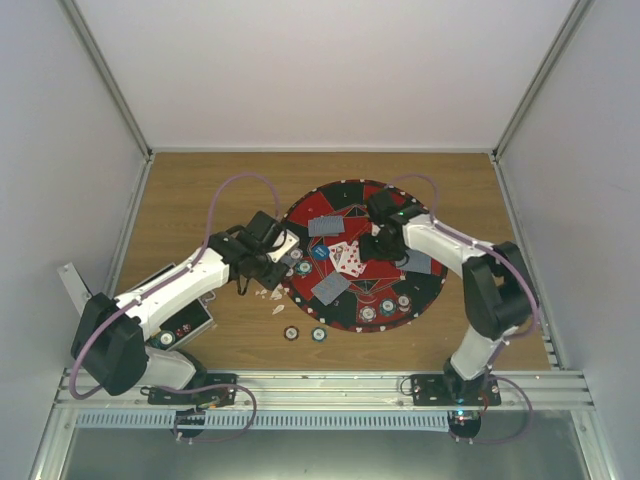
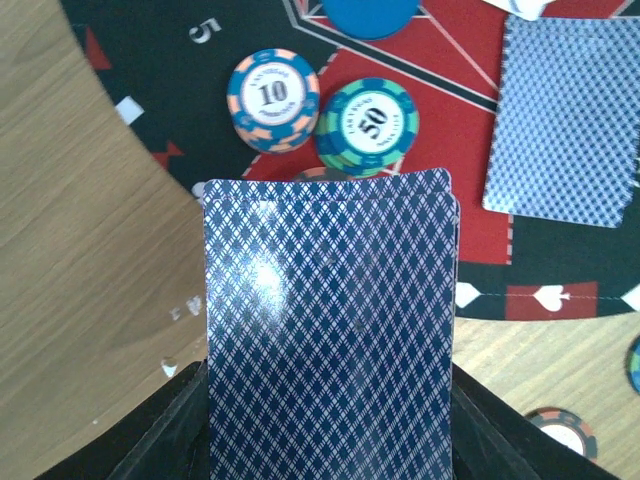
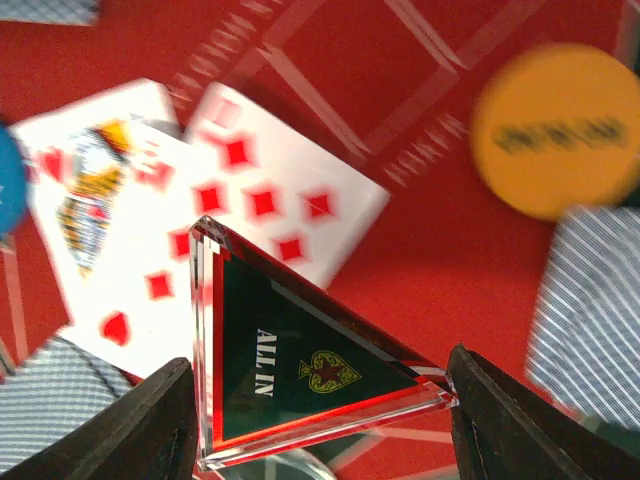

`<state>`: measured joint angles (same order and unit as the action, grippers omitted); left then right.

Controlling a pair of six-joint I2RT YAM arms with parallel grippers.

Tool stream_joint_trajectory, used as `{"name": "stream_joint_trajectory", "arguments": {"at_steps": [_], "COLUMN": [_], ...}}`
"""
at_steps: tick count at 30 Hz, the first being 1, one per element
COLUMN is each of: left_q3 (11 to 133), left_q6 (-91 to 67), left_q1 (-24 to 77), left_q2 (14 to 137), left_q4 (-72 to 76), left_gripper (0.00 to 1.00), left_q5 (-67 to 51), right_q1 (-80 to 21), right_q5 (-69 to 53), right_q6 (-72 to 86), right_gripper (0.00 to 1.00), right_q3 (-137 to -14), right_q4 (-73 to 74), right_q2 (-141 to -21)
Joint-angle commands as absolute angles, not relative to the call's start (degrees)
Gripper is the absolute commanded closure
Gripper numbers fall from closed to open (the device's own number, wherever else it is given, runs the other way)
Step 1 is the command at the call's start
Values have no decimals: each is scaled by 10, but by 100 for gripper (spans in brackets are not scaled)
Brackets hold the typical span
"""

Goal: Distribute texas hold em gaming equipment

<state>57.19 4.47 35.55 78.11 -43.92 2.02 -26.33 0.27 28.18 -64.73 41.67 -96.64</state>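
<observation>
My left gripper (image 2: 330, 425) is shut on a deck of blue-backed playing cards (image 2: 330, 320), held over the left rim of the round mat (image 2: 170, 90). Just past the deck lie a "10" chip (image 2: 273, 98) and a "50" chip (image 2: 368, 122). My right gripper (image 3: 320, 415) is shut on a clear triangular "ALL IN" marker (image 3: 300, 350) above the mat's red centre. Under it lie face-up cards (image 3: 265, 200) and an orange disc (image 3: 558, 130). From above, the left gripper (image 1: 272, 258) and right gripper (image 1: 385, 245) flank the face-up cards (image 1: 347, 257).
Face-down cards (image 1: 326, 226) and chips (image 1: 388, 306) are spread over the red-and-black mat (image 1: 425, 295). Two chips (image 1: 291, 333) lie on the wood in front of it. A black case (image 1: 185, 322) sits under the left arm. White walls close in the table.
</observation>
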Motion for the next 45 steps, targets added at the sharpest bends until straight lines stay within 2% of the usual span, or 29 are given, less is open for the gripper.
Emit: {"name": "stream_joint_trajectory", "arguments": {"at_steps": [1, 10, 35, 41, 45], "left_q3": [574, 576, 575, 574, 574], "left_q6": [29, 25, 30, 29, 31], "left_q1": [331, 319, 318, 318, 318], "left_q2": [782, 782, 784, 783, 780], "left_q4": [-420, -425, -420, -420, -419], "left_gripper": [46, 46, 46, 46, 46], "left_q5": [29, 23, 21, 21, 19], "right_q1": [-304, -385, -406, -405, -405], "right_q5": [-41, -59, -46, -33, -33], "right_q6": [215, 151, 134, 137, 139], "right_gripper": [48, 48, 44, 36, 26], "right_q3": [-717, -855, -889, -903, -905], "right_q4": [400, 437, 448, 452, 456], "right_q2": [-1033, -1145, -1194, -1198, -1191]}}
